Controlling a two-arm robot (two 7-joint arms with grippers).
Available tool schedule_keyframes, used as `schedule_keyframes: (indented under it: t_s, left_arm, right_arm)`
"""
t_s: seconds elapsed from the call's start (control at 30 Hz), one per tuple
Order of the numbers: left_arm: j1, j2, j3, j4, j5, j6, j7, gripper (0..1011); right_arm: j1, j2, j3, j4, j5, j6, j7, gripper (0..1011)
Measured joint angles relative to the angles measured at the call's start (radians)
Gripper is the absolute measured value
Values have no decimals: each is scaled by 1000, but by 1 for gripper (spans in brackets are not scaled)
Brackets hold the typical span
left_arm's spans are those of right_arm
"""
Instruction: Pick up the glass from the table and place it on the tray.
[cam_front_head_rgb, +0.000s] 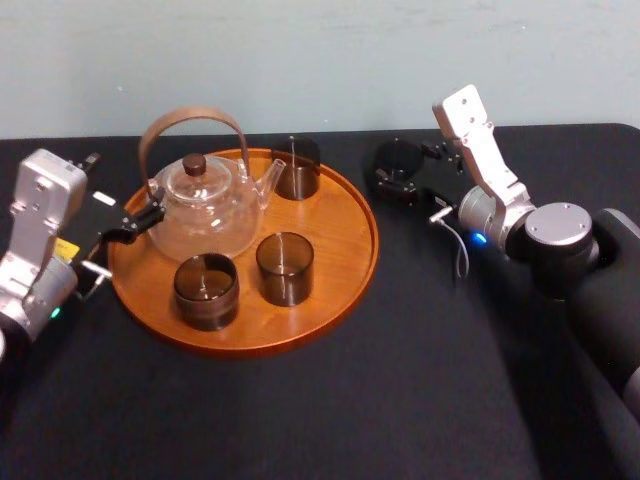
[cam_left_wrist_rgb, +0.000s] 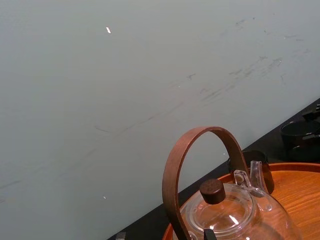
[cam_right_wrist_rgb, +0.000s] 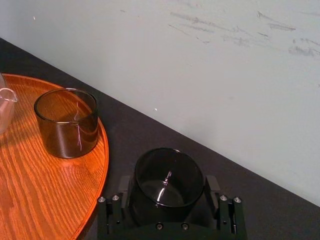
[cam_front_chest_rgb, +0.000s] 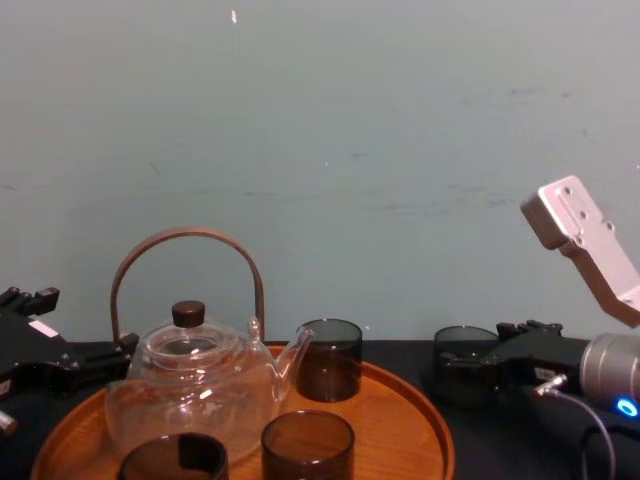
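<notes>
1. right claw (cam_front_head_rgb: 396, 182) is open around a dark glass (cam_right_wrist_rgb: 168, 175), one finger on each side, spread wider than the glass.
2. the glass stands upright, low over the black counter (cam_front_head_rgb: 420, 380), just beside the right rim of the tray (cam_front_head_rgb: 335, 235) and not on it.
3. the tray carries a clear teapot (cam_front_head_rgb: 205, 205) and three more dark glasses (cam_front_head_rgb: 285, 267).
4. left claw (cam_front_head_rgb: 135, 225) hangs at the tray's left edge, close to the teapot.

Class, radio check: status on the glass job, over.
Right end effector astride glass, on table beside tray. Left end effector at tray's left rim, by teapot. Tray's right side bare; path unobstructed.
</notes>
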Motion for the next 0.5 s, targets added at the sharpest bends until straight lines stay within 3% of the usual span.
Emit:
schedule_keyframes:
  t_s: [0.17, 0.5]
  left_arm:
    - [0, 0, 0, 0, 0, 0, 0, 1009]
    - [0, 0, 0, 0, 0, 0, 0, 1009]
  right_arm:
    - [-1, 0, 1, -1, 1, 0, 0, 853]
    - [-1, 1, 1, -3, 2, 1, 0, 805]
